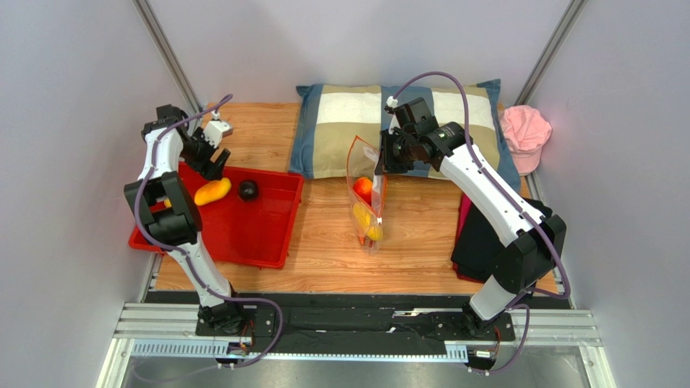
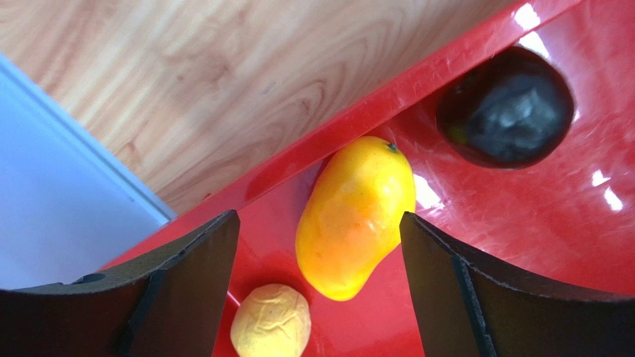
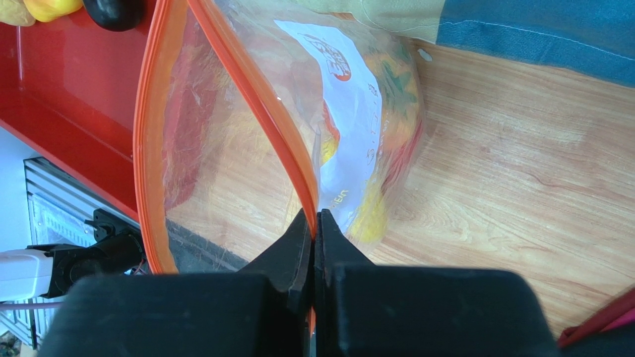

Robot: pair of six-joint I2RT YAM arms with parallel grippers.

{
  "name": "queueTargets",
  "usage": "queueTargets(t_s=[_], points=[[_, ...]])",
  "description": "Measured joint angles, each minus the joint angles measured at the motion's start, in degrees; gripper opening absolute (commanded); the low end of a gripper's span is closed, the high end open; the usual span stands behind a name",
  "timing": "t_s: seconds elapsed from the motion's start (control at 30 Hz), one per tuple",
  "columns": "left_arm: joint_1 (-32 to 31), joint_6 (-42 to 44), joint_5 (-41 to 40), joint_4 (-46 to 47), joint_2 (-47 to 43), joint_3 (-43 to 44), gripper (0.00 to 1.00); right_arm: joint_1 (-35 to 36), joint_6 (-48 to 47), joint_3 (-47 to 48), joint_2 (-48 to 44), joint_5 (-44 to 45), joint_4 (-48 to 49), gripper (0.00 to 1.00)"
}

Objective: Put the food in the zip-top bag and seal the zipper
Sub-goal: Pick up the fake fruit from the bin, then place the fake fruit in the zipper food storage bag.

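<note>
- Left gripper (image 2: 317, 223): fingers apart, straddling the mango (image 2: 356, 216) in the tray (image 1: 243, 234) without touching it.
- Mango: lies against the tray's far rim; long axis runs between the fingers, so they flank its narrow width; stem end points toward the dark fruit (image 2: 507, 108); judged light, rigid and glossy, so likely to slip; best taken across the fat middle, not the tapered tip.
- Small yellow piece (image 2: 270, 323): just beside the mango's blunt end; close enough to be nudged by the left finger.
- Dark fruit: round, with no long axis; near the mango but apart from it; likely to roll on the smooth tray.
- Bag (image 1: 366, 202): on the table right of the tray, already holding orange and yellow food; long axis runs upright, mouth at the top; thin, limp and crinkly; judged to collapse unless its rim is held.
- Zipper (image 3: 223, 67): unsealed; the strip bows into an open loop.
- Right gripper (image 3: 314, 223): fingers together, pinching the bag's zipper edge and holding the mouth up.
</note>
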Motion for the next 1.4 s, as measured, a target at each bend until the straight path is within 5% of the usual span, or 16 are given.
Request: queueTargets(t_s=[0.4, 0.57, 0.8, 0.93, 1.07, 1.23, 1.4], points=[[-3.1, 6.2, -5.6, -1.1, 6.9, -3.9, 0.78, -0.1, -0.2, 0.0, 0.0, 0.2, 0.0, 0.00], [-3.3, 6.5, -5.1, -1.2, 7.3, -6.4, 0.44, -0.3, -0.2, 0.0, 0.0, 0.3, 0.0, 0.00], [-4.7, 3.0, 4.4, -7.9, -2.1, -6.7, 0.13, -0.5, -0.2, 0.0, 0.0, 0.4, 0.0, 0.00], [-7.3, -8.6, 13.7, -8.2, -11.5, -0.9, 0.10, -0.6, -0.2, 0.0, 0.0, 0.3, 0.0, 0.00], [-14.8, -31.2, 17.3, 4.3, -21.4, 1.9, 0.11, -0.6, -0.1, 0.0, 0.0, 0.2, 0.0, 0.00], [-29.4, -61.1, 12.3, 31.8, -33.1, -8.2, 0.19, -0.7, 0.3, 0.4, 0.4, -0.5, 0.0, 0.00], [-44.3, -73.2, 1.6, 47.1, -35.4, -16.6, 0.22, -1.0, 0.8, 0.7, 0.4, -1.1, 0.0, 0.00]])
